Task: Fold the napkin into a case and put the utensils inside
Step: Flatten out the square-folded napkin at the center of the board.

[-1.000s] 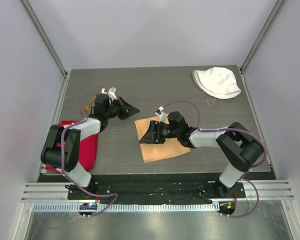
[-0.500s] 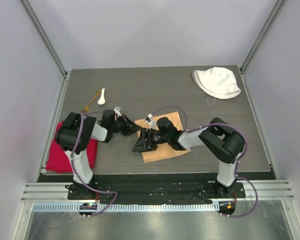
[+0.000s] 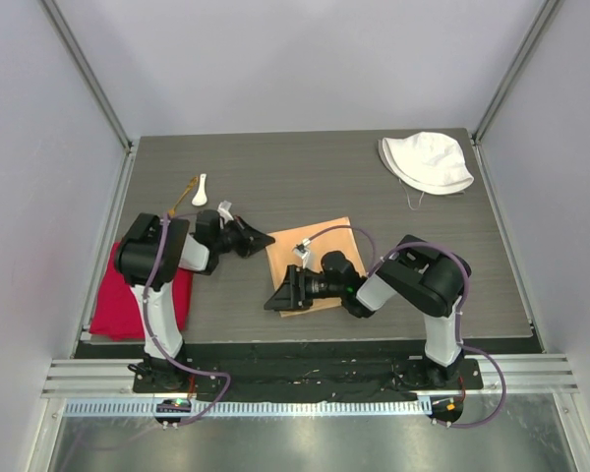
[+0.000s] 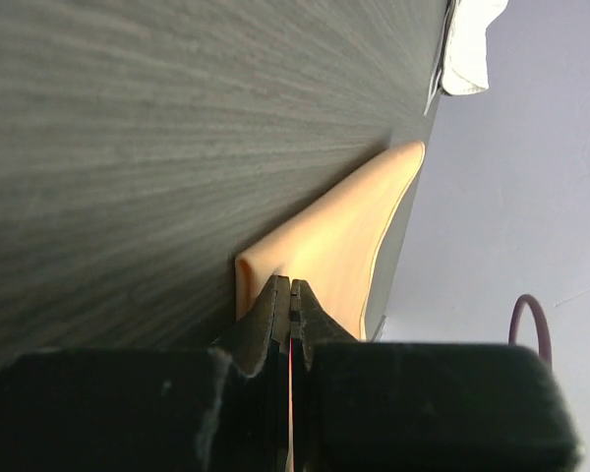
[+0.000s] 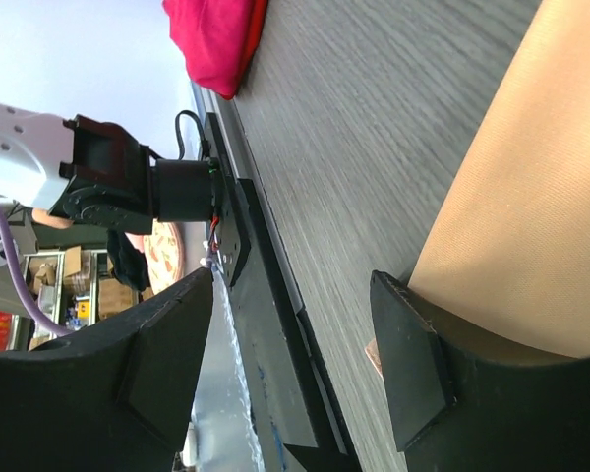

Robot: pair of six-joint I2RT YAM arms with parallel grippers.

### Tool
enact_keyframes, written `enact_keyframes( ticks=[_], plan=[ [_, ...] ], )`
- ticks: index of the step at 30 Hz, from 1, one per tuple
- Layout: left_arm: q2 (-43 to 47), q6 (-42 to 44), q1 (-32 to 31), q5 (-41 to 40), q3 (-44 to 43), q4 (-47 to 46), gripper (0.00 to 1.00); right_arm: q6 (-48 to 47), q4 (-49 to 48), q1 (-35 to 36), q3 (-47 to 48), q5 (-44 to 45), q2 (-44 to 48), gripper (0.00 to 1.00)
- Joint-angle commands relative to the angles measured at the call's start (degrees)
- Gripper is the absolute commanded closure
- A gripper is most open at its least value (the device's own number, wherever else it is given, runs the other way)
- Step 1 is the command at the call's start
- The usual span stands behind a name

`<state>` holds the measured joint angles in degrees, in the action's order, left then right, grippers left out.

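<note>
**Left claw nips the napkin's far corner while the right lines up on the near one**

The napkin [image 3: 329,246] lies flat and unfolded near the middle of the desk [image 3: 305,177], so no case exists yet. The left claw [image 4: 290,295] is closed tight with its tips on the cloth's far-left corner. The edge there curls up against them, so the corner looks pinched, though the cloth between the tips is too thin to see. The right claw [image 5: 292,295] stands wide apart and holds nothing. It sits low at the near-left corner, with one finger at the cloth's edge and the other over bare desk. Holding both left corners would make sense, because the two arms could then carry that edge across together for a first fold.

The spoon [image 3: 200,189] and fork [image 3: 181,203] rest together at the desk's far left, well away from the napkin, waiting for the case.

A second ago the left claw hung almost shut above the napkin's far-left corner, its arm partly hiding the utensils from above. It has since come down to the napkin and closed the last bit. The right claw has drawn back from over the cloth's left part to its near corner, its opening barely changed.
</note>
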<state>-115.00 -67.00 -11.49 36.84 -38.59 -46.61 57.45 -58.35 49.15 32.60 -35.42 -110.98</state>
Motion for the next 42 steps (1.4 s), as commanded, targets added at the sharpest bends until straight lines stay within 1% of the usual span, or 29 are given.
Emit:
enact_keyframes(
  ticks=[1,4,6,8,9,11,12,14,15,16,18,19,20,21,22,23,24,25,27,28,31,32,35,36,37,38,39,40,42],
  plan=[
    [-3.7,5.1,1.3,-8.5,-2.9,9.1,1.0,-0.8,5.4,1.6,-5.4,-0.3,-1.9,0.29],
    [-4.1,5.9,1.5,-9.1,-5.4,12.0,1.0,0.0,2.6,1.6,-6.5,-1.0,-3.5,0.29],
    [-4.4,6.2,1.4,-9.2,-6.1,12.0,1.0,-0.5,2.0,1.7,-6.7,-1.0,-3.4,0.29],
    [-4.2,7.8,1.5,-10.0,-6.8,13.4,1.0,-2.4,6.0,2.2,-5.4,0.1,-0.7,0.29],
    [-3.9,8.7,1.4,-10.5,-7.2,16.1,1.0,-4.0,11.7,2.4,-4.7,1.0,0.8,0.29],
    [-2.3,10.8,1.5,-11.8,-8.3,18.4,1.0,-8.6,17.5,3.9,-2.6,3.5,3.8,0.29],
    [-1.5,11.4,1.5,-12.1,-8.8,20.8,1.0,-10.0,24.4,4.5,-1.8,4.6,7.8,0.29],
    [0.2,12.1,1.5,-12.8,-10.4,22.8,1.0,-15.0,31.5,5.3,1.0,7.8,11.6,0.29],
    [2.1,12.3,1.5,-13.1,-11.2,24.0,1.0,-16.3,37.3,5.3,2.0,8.7,14.8,0.29],
    [3.2,12.5,1.4,-13.5,-12.0,27.2,1.0,-19.1,40.0,5.3,3.0,9.8,16.6,0.28],
    [6.8,13.6,0.9,-13.8,-14.5,29.5,0.99,-21.8,47.1,4.7,6.5,12.9,19.3,0.27],
    [8.1,14.3,0.6,-13.9,-15.5,33.6,0.97,-22.7,48.1,4.0,7.4,13.1,21.3,0.26],
    [9.7,15.1,0.2,-14.5,-17.5,35.9,0.96,-23.4,48.6,3.0,8.7,12.9,21.9,0.26],
    [11.2,16.8,-0.7,-15.0,-18.4,38.6,0.95,-23.1,48.8,-0.2,9.2,12.1,22.4,0.26],
    [14.5,17.4,-1.3,-15.5,-19.4,40.8,0.92,-22.8,48.5,-2.0,9.6,11.9,22.8,0.26],
    [16.2,18.0,-1.9,-15.7,-19.2,43.6,0.92,-21.6,48.1,-3.9,10.2,11.4,23.0,0.26],
    [17.9,18.4,-2.7,-15.9,-18.7,44.4,0.92,-20.8,46.8,-6.1,10.4,11.2,23.2,0.25],
    [21.6,18.3,-2.9,-15.9,-17.1,45.0,0.92,-19.8,46.3,-9.9,10.6,11.2,23.4,0.26],
    [25.2,17.4,-3.8,-15.0,-14.4,45.4,0.91,-17.2,43.4,-13.7,11.4,9.2,23.1,0.25],
    [28.1,17.2,-4.2,-14.9,-11.6,45.4,0.92,-16.4,42.6,-17.1,12.0,8.9,22.4,0.25],
    [31.4,15.6,-7.3,-14.9,-6.4,44.8,0.93,-15.2,42.1,-22.0,15.5,7.8,18.3,0.26],
    [33.2,15.0,-9.0,-14.8,-4.8,43.7,0.92,-15.3,42.4,-22.8,18.0,7.9,15.6,0.26],
    [33.2,11.6,-11.5,-13.7,-0.8,37.6,0.92,-15.4,42.2,-24.4,23.4,6.1,10.9,0.32],
    [32.3,10.8,-13.4,-13.4,-0.2,36.0,0.93,-15.4,42.6,-24.4,25.0,5.4,7.7,0.34],
    [31.3,10.3,-14.4,-13.2,0.3,33.7,0.93,-15.0,42.7,-24.4,26.4,4.8,6.0,0.37],
    [30.2,9.5,-16.4,-12.9,0.4,32.6,0.94,-14.1,42.1,-24.3,27.9,3.5,4.6,0.39],
    [27.7,9.2,-17.3,-12.6,0.4,31.5,0.95,-12.9,38.7,-24.4,28.0,2.6,2.0,0.41],
    [26.8,8.6,-18.2,-12.3,0.6,29.2,0.95,-11.8,37.9,-24.4,28.3,2.4,1.0,0.44],
    [24.8,7.4,-20.3,-11.6,1.4,26.5,0.95,-10.9,36.0,-24.4,28.7,1.2,-1.5,0.45]
  ],
)
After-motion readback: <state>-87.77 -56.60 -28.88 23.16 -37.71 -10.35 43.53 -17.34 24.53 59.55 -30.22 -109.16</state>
